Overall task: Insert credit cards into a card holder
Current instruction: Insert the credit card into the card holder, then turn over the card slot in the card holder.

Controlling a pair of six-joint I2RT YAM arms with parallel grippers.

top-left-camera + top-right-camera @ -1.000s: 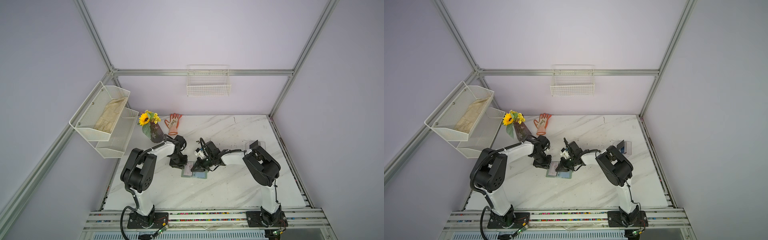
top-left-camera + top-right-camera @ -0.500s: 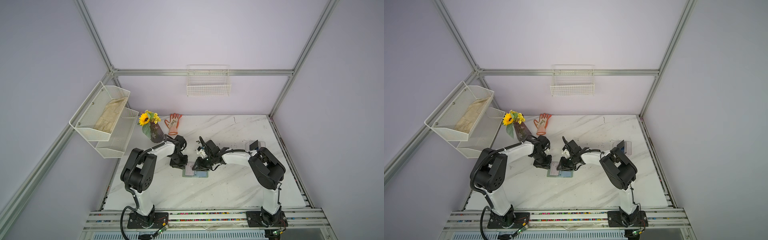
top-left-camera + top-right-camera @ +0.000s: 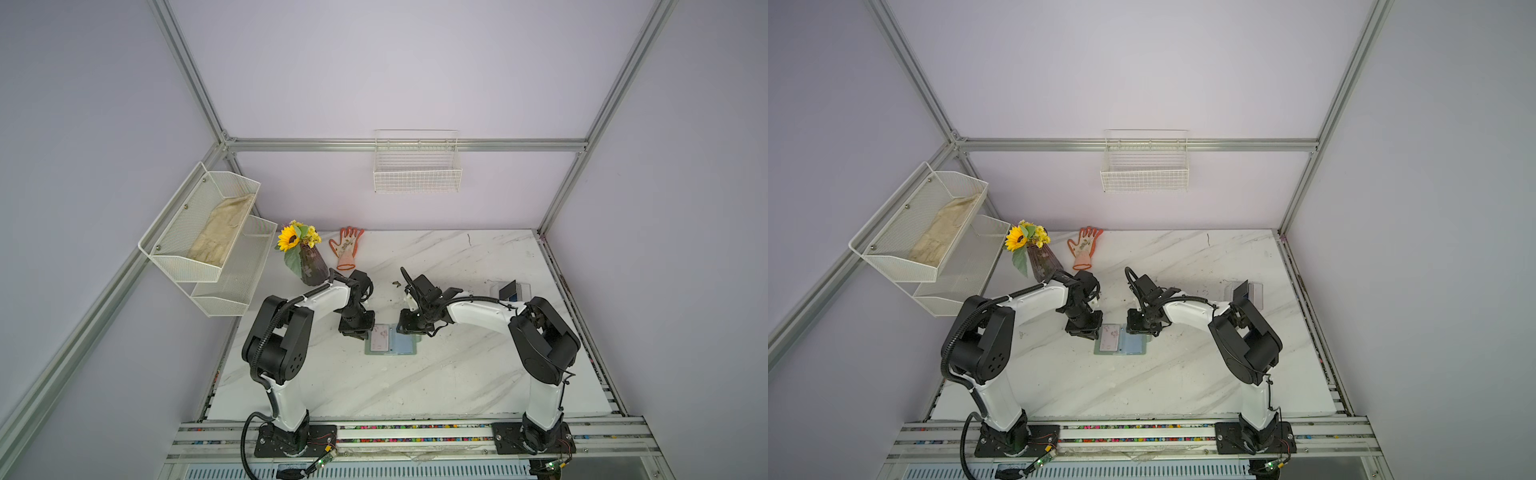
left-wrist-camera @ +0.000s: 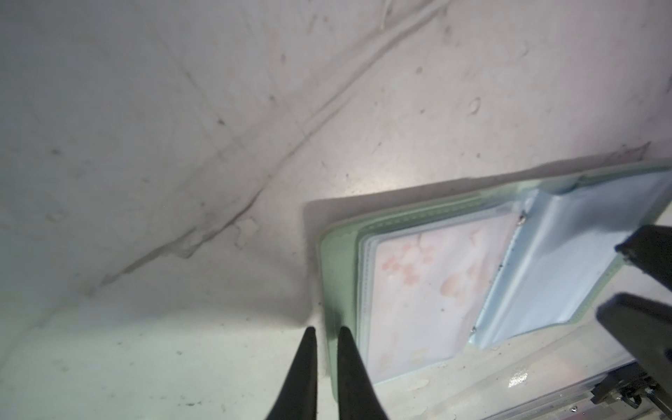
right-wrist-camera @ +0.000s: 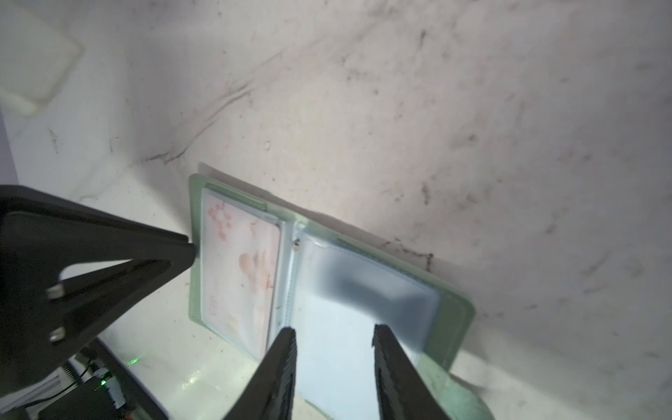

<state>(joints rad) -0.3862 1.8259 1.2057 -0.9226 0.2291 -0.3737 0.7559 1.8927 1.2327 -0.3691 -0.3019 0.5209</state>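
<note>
You're seeing the card holder (image 3: 405, 343) lying open on the table (image 3: 415, 386) between both arms, the pink card (image 3: 380, 337) sitting in one sleeve, your right gripper (image 5: 334, 327) hovering spread over the facing blue sleeve (image 5: 363, 291), and your left gripper (image 4: 326, 331) sitting with fingers nearly together at the cover's edge, pinch unclear.

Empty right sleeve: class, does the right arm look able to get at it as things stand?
Probably yes. The holder lies open, the sleeve faces up uncovered, and the open right gripper hangs just over it; the left gripper is at the opposite cover edge, clear of it.
</note>
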